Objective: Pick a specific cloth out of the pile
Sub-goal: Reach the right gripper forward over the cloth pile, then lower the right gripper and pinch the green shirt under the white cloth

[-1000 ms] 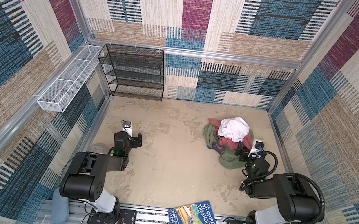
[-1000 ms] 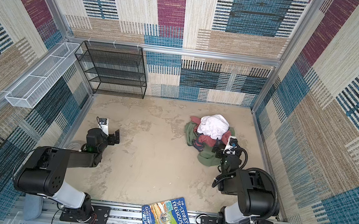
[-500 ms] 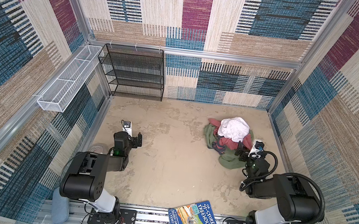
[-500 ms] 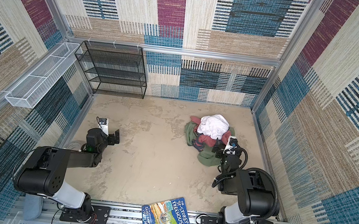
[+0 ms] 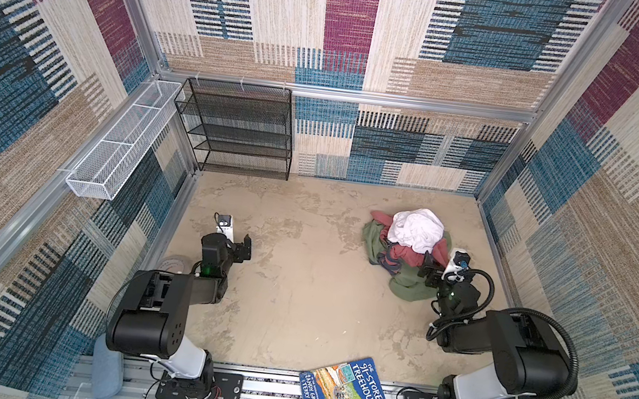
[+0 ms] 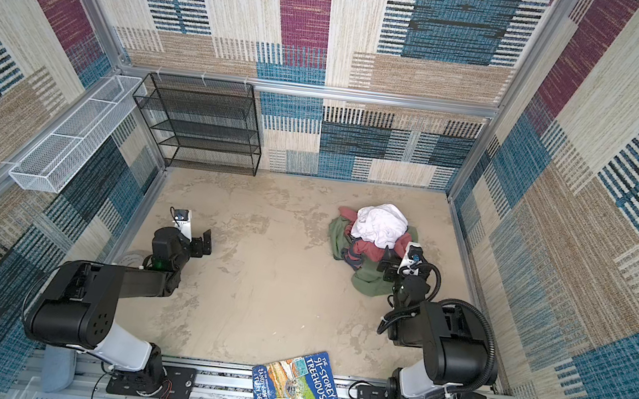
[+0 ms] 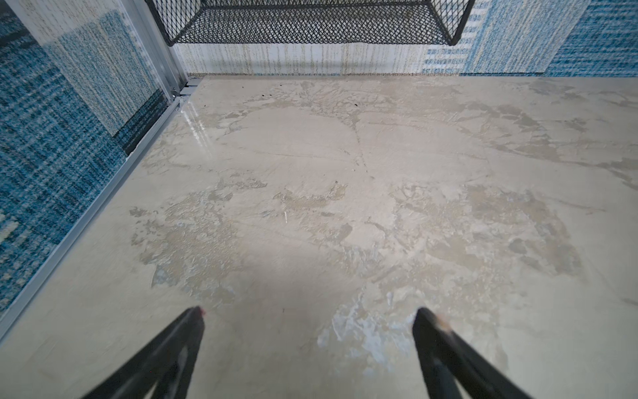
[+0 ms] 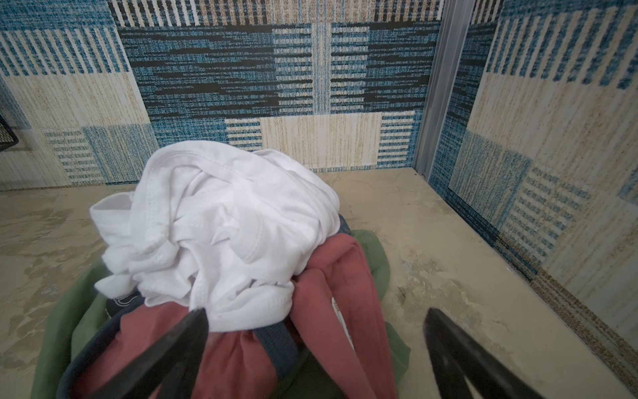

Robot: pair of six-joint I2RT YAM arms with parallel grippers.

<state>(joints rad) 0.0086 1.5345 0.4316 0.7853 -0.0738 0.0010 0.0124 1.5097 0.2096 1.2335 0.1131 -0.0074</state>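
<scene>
The pile (image 5: 407,254) lies at the back right of the floor in both top views. A white garment (image 5: 416,230) tops it, with a dusty-red garment (image 8: 331,286) under that. The olive-green cloth (image 5: 407,287) is at the bottom and spreads out at the pile's near edge (image 6: 371,285) and sides (image 8: 58,328). My right gripper (image 5: 428,271) is open just over the pile's near side. In the right wrist view the gripper (image 8: 315,312) straddles the red garment and a dark blue band. My left gripper (image 5: 244,247) is open above bare floor at the left, and nothing lies between its fingertips (image 7: 309,310).
A black mesh shelf (image 5: 243,127) stands at the back left. A white wire basket (image 5: 124,141) hangs on the left wall. A picture book (image 5: 342,392) lies on the front rail. The right wall (image 8: 552,207) runs close beside the pile.
</scene>
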